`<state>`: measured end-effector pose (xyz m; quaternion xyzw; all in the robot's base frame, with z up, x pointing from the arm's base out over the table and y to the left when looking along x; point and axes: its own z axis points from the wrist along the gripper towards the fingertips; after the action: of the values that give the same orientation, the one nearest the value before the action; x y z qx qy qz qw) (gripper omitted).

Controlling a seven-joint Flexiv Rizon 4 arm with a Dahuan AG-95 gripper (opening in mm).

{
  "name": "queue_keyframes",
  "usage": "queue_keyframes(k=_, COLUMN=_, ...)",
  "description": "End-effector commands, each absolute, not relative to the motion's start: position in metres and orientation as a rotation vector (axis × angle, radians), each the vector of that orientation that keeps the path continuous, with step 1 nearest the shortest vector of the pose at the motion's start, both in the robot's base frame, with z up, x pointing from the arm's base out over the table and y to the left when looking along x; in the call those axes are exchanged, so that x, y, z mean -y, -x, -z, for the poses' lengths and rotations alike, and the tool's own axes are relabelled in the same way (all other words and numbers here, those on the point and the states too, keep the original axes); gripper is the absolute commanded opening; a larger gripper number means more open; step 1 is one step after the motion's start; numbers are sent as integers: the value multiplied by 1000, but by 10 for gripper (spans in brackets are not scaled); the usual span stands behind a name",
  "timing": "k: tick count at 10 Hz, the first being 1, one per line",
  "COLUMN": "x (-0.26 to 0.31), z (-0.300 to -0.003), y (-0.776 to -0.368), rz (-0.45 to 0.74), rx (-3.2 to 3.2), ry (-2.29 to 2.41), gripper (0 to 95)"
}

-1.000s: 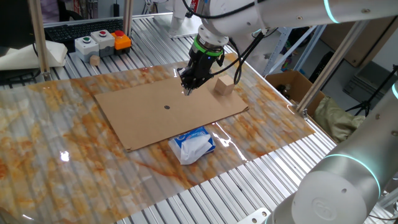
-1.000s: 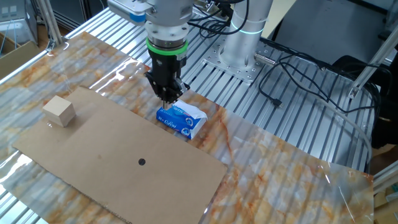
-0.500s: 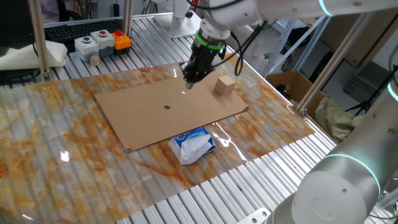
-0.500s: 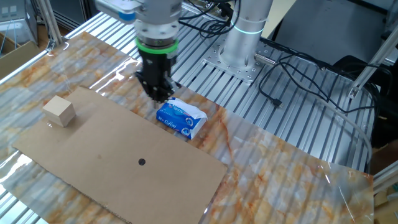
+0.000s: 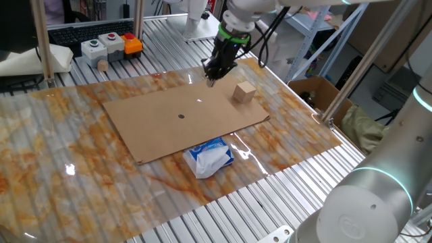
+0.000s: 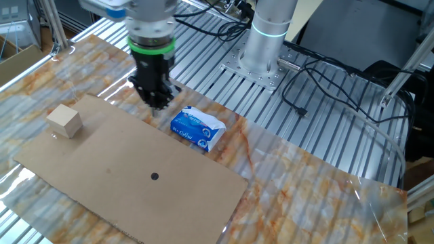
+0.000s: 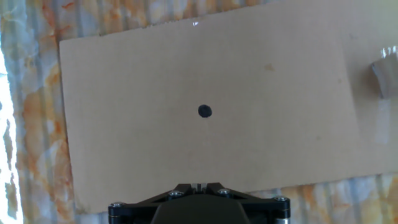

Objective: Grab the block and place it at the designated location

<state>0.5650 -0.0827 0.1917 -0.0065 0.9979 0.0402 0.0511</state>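
Note:
The block (image 5: 244,92), a light tan wooden cube, stands on the right end of the brown cardboard sheet (image 5: 155,128); in the other fixed view it (image 6: 65,121) sits at the sheet's left end. The black dot (image 5: 181,115) marks the sheet's middle and also shows in the other fixed view (image 6: 154,177) and the hand view (image 7: 204,111). My gripper (image 5: 212,73) hangs shut and empty high above the sheet, left of the block and apart from it. In the other fixed view the gripper (image 6: 157,103) is right of the block. The block shows at the hand view's right edge.
A blue-and-white tissue packet (image 5: 210,156) lies at the sheet's near edge, beside the gripper in the other fixed view (image 6: 197,128). A button box (image 5: 111,44) and a small peg (image 5: 102,65) sit at the back left. A pale blurred shape (image 7: 385,74), the block, touches the hand view's right edge.
My gripper has risen and moved over the sheet, away from the tissue packet. The block and packet have not moved.

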Motion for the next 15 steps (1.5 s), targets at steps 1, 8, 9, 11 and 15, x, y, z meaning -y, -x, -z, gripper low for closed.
queue_keyframes(k=1, x=101, z=-193, y=-573, rz=-121, rx=-3033, ry=96, gripper=0)
queue_keyframes(k=8, x=133, z=-185, y=-598, rz=-195, rx=-3019, ry=102, gripper=0)
queue_keyframes(k=9, x=133, z=-185, y=-598, rz=-181, rx=-3019, ry=97, gripper=0)
queue_keyframes(k=11, x=133, z=-185, y=-598, rz=-72, rx=-3008, ry=119, gripper=0)
queue_keyframes(k=15, x=133, z=-185, y=-598, rz=56, rx=-2989, ry=111, gripper=0)
